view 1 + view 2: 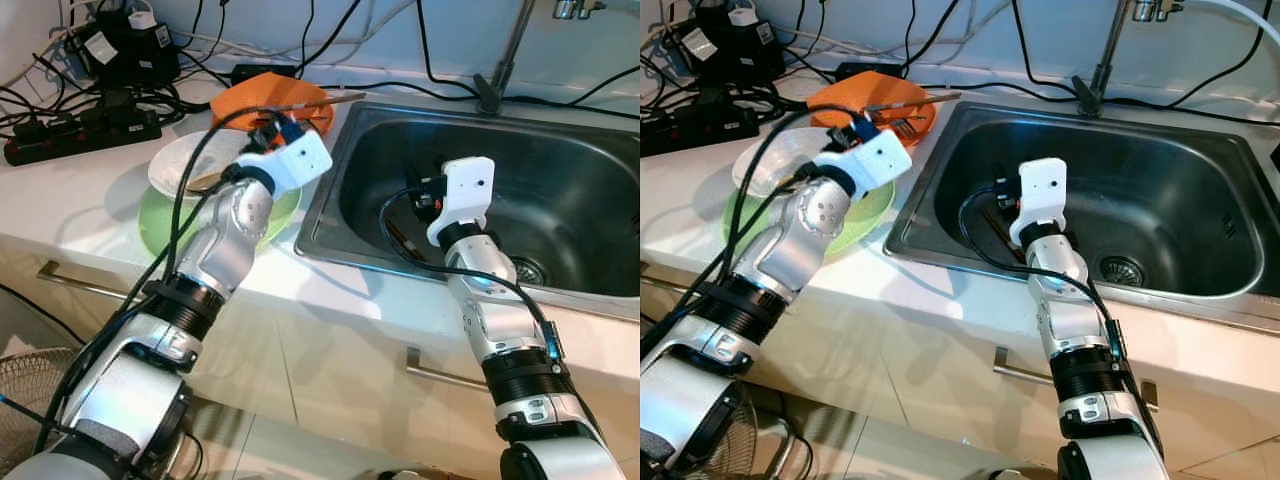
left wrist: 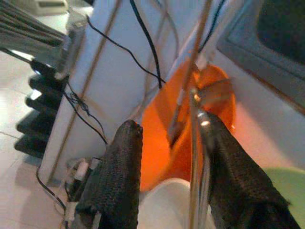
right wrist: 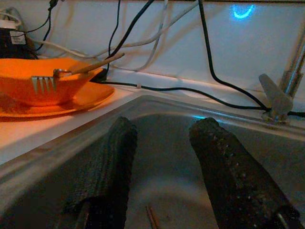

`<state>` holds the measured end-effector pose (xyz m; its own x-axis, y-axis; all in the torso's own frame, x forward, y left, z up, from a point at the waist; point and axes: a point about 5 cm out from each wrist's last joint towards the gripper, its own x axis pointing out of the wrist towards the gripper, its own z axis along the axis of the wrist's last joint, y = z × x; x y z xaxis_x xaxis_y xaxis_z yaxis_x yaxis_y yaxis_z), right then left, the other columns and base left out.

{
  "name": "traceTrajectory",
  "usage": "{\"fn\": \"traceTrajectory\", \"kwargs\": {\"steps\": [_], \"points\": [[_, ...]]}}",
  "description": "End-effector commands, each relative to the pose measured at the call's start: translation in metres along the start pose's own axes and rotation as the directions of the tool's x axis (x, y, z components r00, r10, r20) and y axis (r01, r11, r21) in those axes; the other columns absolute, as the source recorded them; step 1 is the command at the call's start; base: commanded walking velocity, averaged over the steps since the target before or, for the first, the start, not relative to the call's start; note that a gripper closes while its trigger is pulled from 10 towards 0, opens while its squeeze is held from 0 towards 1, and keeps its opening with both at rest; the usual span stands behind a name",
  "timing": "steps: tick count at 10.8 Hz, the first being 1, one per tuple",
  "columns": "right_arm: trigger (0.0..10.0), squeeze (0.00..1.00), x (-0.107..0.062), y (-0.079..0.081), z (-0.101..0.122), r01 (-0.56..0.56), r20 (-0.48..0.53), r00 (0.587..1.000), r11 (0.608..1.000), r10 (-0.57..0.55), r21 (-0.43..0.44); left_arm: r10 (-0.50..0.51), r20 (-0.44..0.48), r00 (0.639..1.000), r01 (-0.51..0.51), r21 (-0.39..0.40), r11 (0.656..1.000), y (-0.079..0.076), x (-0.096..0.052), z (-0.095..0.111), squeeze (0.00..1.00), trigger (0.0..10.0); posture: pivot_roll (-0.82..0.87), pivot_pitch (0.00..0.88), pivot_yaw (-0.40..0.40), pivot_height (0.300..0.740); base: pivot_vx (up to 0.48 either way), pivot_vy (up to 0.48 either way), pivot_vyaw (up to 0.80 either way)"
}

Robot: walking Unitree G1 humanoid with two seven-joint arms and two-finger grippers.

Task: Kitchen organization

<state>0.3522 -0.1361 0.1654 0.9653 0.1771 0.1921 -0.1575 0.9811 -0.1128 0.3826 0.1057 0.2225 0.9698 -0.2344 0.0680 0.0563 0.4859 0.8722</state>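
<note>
Dishes still on counter, upper left of frame: orange bowl (image 1: 268, 100) w/ fork (image 3: 44, 82), white bowl (image 1: 200, 160) on green plate (image 1: 155, 222). Left gripper (image 2: 164, 176) over white bowl, jaws apart, utensil along one finger. Right gripper (image 3: 162, 164) above sink (image 1: 560, 190), jaws wide, empty. Looks early; most sorting left.

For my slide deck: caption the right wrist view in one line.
Open right gripper above the steel sink, with a fork resting in the orange bowl on the counter.
</note>
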Motion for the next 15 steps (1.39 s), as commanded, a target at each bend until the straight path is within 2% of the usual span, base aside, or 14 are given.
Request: {"fn": "traceTrajectory", "kwargs": {"steps": [1, 3, 9, 12, 15], "points": [[10.0, 0.0, 0.001, 0.0, -0.001, 0.006, -0.008, 1.0, 1.0, -0.006, -0.004, 0.014, 0.013, 1.0, -0.014, 0.018, 1.0, 0.007, -0.002, 0.002, 0.0, 10.0, 0.04, 0.026, 0.038, 0.74, 0.0, 0.0, 0.0], [10.0, 0.0, 0.001, 0.0, -0.001, 0.01, -0.006, 1.0, 1.0, -0.01, -0.006, 0.034, 0.025, 0.999, -0.035, 0.046, 0.998, 0.016, -0.006, 0.004, 0.0, 10.0, 0.04, 0.026, 0.037, 0.74, 0.0, 0.0, 0.0], [10.0, 0.0, 0.003, -0.002, 0.0, 0.018, -0.006, 1.0, 1.0, -0.018, -0.01, -0.024, 0.025, 0.999, 0.023, 0.053, 0.998, 0.012, -0.019, 0.004, 0.0, 10.0, 0.05, 0.022, 0.036, 0.74, 0.0, 0.0, 0.0], [10.0, 0.0, 0.004, -0.002, 0.0, 0.022, -0.009, 1.0, 1.0, -0.022, -0.011, -0.009, 0.0, 1.0, 0.009, 0.087, 0.996, 0.02, -0.025, 0.0, 0.0, 10.0, 0.05, 0.022, 0.035, 0.74, 0.0, 0.0, 0.0], [10.0, 0.0, 0.004, -0.002, 0.0, 0.023, -0.011, 1.0, 1.0, -0.023, -0.012, -0.026, 0.011, 1.0, 0.025, 0.086, 0.996, 0.02, -0.028, 0.005, 0.0, 10.0, 0.05, 0.024, 0.033, 0.74, 0.0, 0.0, 0.0]]}}
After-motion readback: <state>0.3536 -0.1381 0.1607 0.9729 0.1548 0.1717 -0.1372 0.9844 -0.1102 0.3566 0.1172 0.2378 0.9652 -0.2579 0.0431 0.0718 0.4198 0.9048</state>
